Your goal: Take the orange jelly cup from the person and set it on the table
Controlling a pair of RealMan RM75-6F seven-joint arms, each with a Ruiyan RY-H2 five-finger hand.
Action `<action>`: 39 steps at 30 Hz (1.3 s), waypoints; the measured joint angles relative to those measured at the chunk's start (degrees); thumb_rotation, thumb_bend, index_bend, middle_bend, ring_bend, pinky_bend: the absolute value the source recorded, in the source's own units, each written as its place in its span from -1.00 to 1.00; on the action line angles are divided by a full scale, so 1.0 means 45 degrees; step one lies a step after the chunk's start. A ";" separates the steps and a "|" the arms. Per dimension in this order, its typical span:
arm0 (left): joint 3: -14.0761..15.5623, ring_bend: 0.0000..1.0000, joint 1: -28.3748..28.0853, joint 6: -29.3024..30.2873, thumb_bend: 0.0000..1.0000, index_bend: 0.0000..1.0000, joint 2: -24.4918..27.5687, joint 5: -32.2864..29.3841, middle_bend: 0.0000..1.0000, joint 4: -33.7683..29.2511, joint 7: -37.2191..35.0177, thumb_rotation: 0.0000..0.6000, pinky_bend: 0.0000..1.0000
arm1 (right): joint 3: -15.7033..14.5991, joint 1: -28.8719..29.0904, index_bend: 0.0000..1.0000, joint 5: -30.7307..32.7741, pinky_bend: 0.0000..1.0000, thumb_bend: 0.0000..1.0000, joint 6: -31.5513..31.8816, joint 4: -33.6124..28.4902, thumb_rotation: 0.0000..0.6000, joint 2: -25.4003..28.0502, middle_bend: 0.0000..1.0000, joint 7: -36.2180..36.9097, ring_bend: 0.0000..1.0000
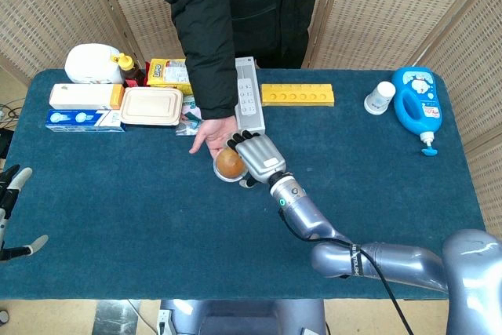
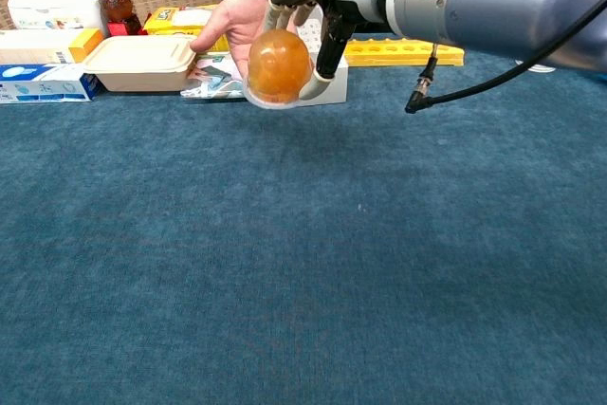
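Orange jelly cup (image 2: 277, 67), dome up, sits in the person's palm (image 2: 239, 21) above the far-centre part of the blue table (image 2: 303, 263), clear of the cloth. I see my right hand (image 1: 261, 158) just right of the cup, its fingers (image 2: 285, 9) arching over the far top of the dome while the thumb (image 2: 322, 73) curves down along the cup's right side toward the rim. From the chest view the thumb tip lies against or just beside the rim; I cannot tell whether the fingers press on the dome, so a firm grip is not confirmed. The cup lies between thumb and fingers, with the person's palm on its left and far side. My left hand (image 1: 14, 209) hovers above the near-left edge of the table, fingers apart, holding nothing. Behind the cup, far side, stand a grey remote-like box (image 1: 248, 103) and a beige lidded container (image 1: 150, 106); a yellow tray (image 1: 297, 95) lies to the right.
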 measured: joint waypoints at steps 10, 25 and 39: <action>-0.0062 -1.00 -0.0170 -0.0238 -0.95 -1.00 -0.0033 -0.0280 -1.00 -0.0026 0.0158 1.00 -0.97 | -0.0091 -0.0152 0.02 -0.1517 0.23 -0.37 0.0978 0.0795 1.00 -0.0604 0.00 0.1254 -0.02; 0.0063 -1.00 -0.0154 -0.0280 -0.95 -1.00 0.0032 -0.0004 -1.00 -0.0053 0.0047 1.00 -0.97 | -0.0596 -0.1939 0.04 -0.2627 0.23 -0.37 0.2470 -0.2874 1.00 0.2514 0.01 0.1489 -0.02; 0.0228 -1.00 -0.0079 -0.0255 -0.95 -1.00 -0.0015 0.0290 -1.00 -0.0129 0.0235 1.00 -0.97 | -0.2062 -0.3660 0.05 -0.3467 0.23 -0.36 0.2154 -0.1816 1.00 0.3471 0.01 0.3147 -0.03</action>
